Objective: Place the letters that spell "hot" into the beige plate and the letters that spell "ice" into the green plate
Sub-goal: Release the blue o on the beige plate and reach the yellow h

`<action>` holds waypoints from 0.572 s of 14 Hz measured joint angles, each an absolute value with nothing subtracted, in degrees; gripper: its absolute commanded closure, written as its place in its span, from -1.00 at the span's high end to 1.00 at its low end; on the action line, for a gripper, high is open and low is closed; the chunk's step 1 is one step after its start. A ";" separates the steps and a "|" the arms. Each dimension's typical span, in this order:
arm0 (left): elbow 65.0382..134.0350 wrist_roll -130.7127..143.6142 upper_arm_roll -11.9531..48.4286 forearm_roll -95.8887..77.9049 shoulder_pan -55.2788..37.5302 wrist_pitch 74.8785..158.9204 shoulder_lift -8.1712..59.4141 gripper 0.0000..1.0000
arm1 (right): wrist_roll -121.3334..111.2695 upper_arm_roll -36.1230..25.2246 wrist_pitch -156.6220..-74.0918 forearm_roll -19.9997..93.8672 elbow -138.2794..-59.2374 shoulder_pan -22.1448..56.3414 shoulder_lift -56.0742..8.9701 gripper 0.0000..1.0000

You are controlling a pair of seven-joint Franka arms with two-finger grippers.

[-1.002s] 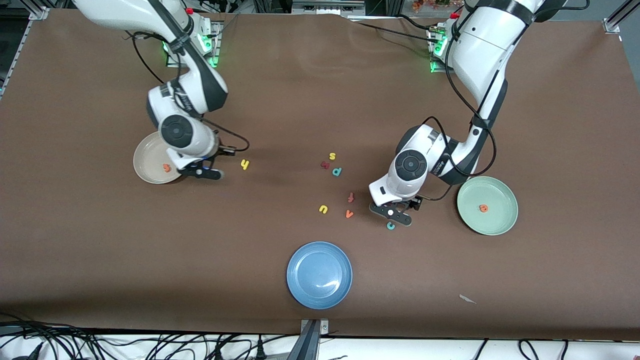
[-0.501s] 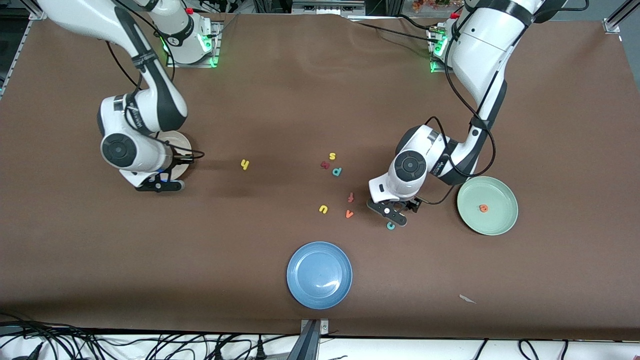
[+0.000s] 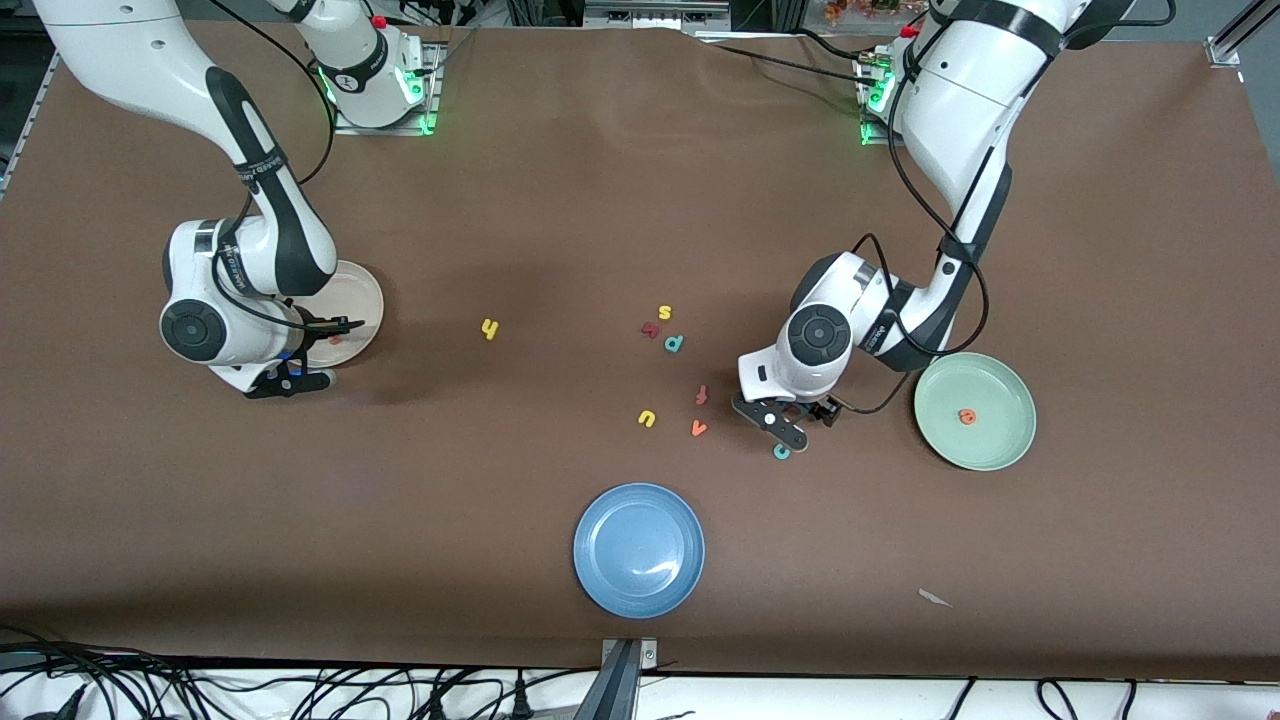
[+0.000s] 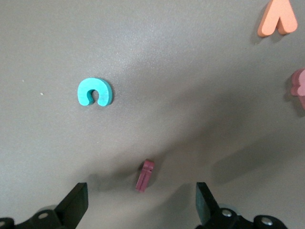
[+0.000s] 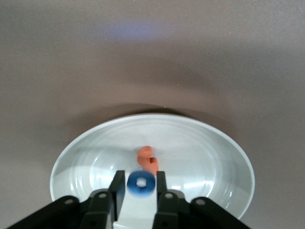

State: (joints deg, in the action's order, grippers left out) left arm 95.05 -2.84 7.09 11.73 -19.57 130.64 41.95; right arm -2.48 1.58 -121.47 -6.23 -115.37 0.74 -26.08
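Over the beige plate (image 5: 228, 157), the right claw (image 5: 141, 187) pinches the blue o (image 5: 140, 183) (release low, beside the orange t (image 5: 147, 159)); the left claw (image 4: 140, 207), spread, straddles the dark red i (image 4: 145, 175) on the counter (image 3: 560, 200).

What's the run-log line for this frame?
right gripper: blue o held over beige plate | left gripper: open over red i

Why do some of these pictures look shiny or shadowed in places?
Front view: overhead light leaves a white glare patch on the blue plate, and soft shadows fall beside both arms. Left wrist view: broad soft shadows cross the table around the dark red i. Right wrist view: bright streaks shine in the beige plate, and the blue o looks slightly soft.
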 measured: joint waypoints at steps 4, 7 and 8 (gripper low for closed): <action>95.10 -2.86 7.10 11.51 -19.57 130.62 42.50 0.74 | 0.99 3.92 -121.42 -5.96 -114.23 0.81 -23.58 0.98; 95.09 -2.78 7.15 11.46 -19.58 130.62 42.70 0.43 | 11.81 10.44 -121.06 -5.93 -114.21 0.99 -20.82 0.97; 95.06 -2.78 7.22 11.08 -19.58 130.62 42.69 0.32 | 16.16 12.81 -121.13 -5.92 -114.21 1.08 -20.33 0.97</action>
State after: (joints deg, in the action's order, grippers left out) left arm 95.06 -2.78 7.22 11.08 -19.58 130.62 42.69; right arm 16.16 12.81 -121.13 -5.92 -114.21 1.08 -20.33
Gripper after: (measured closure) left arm 0.220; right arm 0.009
